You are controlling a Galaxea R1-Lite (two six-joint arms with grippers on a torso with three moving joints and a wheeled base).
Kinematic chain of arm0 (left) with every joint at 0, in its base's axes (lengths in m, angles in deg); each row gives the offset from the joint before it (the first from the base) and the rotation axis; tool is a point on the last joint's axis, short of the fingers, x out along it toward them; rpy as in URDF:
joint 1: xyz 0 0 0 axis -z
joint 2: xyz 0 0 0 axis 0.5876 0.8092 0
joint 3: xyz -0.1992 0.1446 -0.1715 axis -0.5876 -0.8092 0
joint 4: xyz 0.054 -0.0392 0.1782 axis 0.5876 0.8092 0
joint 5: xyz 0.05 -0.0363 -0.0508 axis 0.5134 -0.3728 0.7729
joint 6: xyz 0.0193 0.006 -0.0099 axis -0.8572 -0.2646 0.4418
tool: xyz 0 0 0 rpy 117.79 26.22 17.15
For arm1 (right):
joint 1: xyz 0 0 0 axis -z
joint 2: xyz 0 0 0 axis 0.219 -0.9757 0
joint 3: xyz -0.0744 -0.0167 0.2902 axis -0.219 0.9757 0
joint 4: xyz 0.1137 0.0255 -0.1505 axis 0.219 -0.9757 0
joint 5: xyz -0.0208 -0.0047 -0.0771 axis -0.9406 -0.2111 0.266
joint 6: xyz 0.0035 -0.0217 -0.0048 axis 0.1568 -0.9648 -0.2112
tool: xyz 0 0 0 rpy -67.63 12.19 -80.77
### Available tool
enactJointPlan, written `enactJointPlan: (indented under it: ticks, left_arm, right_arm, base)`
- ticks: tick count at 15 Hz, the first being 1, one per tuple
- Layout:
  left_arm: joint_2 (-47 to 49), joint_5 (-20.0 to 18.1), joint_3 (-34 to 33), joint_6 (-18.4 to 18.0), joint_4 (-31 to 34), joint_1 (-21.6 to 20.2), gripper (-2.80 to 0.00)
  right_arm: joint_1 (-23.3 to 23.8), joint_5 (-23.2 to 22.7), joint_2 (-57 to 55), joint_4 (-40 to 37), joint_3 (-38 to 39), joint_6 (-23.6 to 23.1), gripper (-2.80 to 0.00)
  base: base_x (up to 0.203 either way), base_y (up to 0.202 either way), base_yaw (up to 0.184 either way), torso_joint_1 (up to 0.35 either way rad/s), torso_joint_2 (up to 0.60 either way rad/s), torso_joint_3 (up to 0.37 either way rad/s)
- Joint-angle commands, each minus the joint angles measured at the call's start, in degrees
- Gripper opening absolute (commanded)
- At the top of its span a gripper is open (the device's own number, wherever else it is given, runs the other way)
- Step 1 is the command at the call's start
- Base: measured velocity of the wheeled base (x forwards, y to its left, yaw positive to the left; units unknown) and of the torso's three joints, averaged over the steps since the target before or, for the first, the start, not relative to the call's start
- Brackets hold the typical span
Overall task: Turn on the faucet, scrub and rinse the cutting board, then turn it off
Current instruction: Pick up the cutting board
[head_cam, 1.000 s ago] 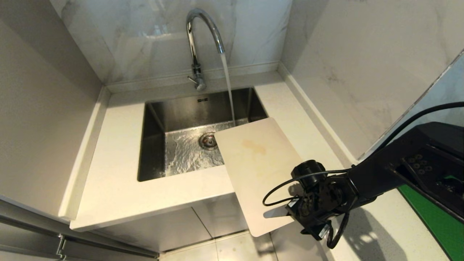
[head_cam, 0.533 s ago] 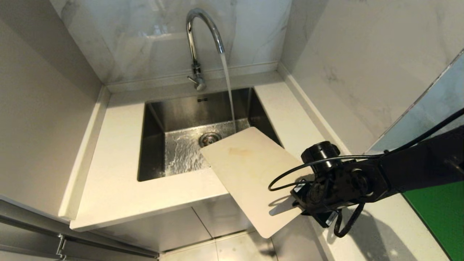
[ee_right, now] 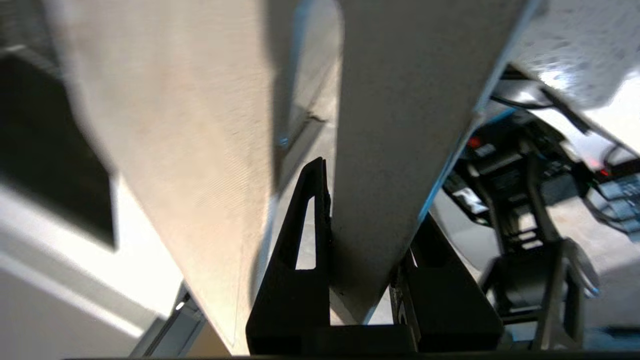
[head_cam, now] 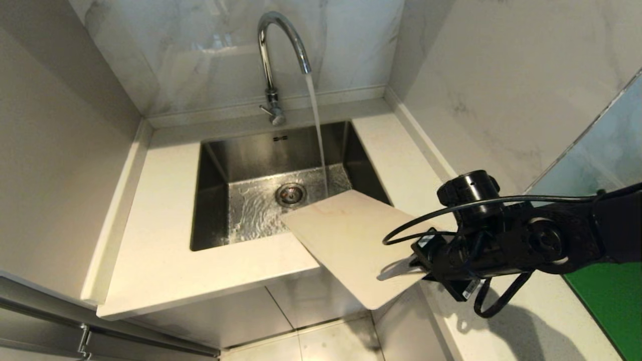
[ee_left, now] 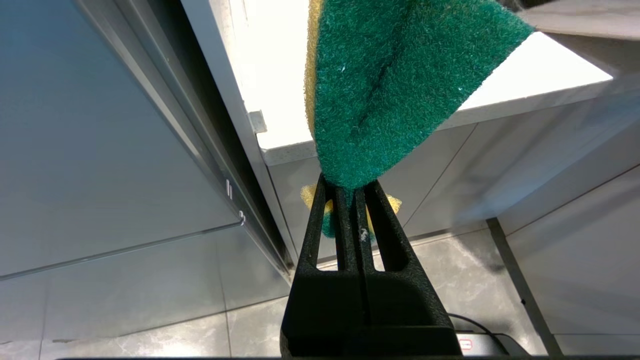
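So we've got the white countertop [head_cam: 160, 250] wrapping around a steel sink [head_cam: 220, 165] in the corner, marble-look walls behind and to the right. Water's pooled and rippling on the sink floor around the drain [head_cam: 290, 193].

The cutting board [head_cam: 346, 240] is the next biggest thing. It's up off the counter, tilted, with its far end poking over the near right corner of the sink and its near end hanging out past the counter's front edge, over the floor tiles. There's a faint yellowish stain near the far end. The stream lands in the sink just beyond the board's far edge, as far as we can tell not on it.

The right arm comes in from the right side, and the right gripper [head_cam: 419, 268] is pinching the board's near right edge. In the right wrist view you can see the board [ee_right: 395, 125] wedged between the two black fingers [ee_right: 305, 220], clamped on its rim.

The faucet [head_cam: 273, 60] stands at the far side of the sink, spout arching to the right, water running down in a steady stream. Its little lever sits at the base.

Smallest bit: the left gripper [ee_left: 350, 192] is nowhere in the head view, but its wrist view shows it squeezed tight on a green-and-yellow sponge [ee_left: 390, 85], down in front of the cabinet fronts below the counter edge.
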Motion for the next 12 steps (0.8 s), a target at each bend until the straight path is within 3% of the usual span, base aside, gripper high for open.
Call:
enactJointPlan:
  ticks: [1,7,12]
  left_arm:
    - [0.1,0.0,0.0,0.0,-0.1,0.0,-2.8]
    - [0.1,0.0,0.0,0.0,-0.1,0.0,-2.8]
    - [0.1,0.0,0.0,0.0,0.0,0.0,-2.8]
  right_arm:
    - [0.0,-0.6,5.4,-0.2,-0.3,-0.9,-2.8]
    - [0.0,-1.3,11.0,-3.2,-3.4,-15.2,-2.8]
    - [0.0,-3.9,11.2,-8.1,-13.2,-21.3,-2.8]
  base:
    - [0.0,0.0,0.0,0.0,0.0,0.0]
    - [0.0,0.0,0.0,0.0,0.0,0.0]
    - [0.0,0.0,0.0,0.0,0.0,0.0]
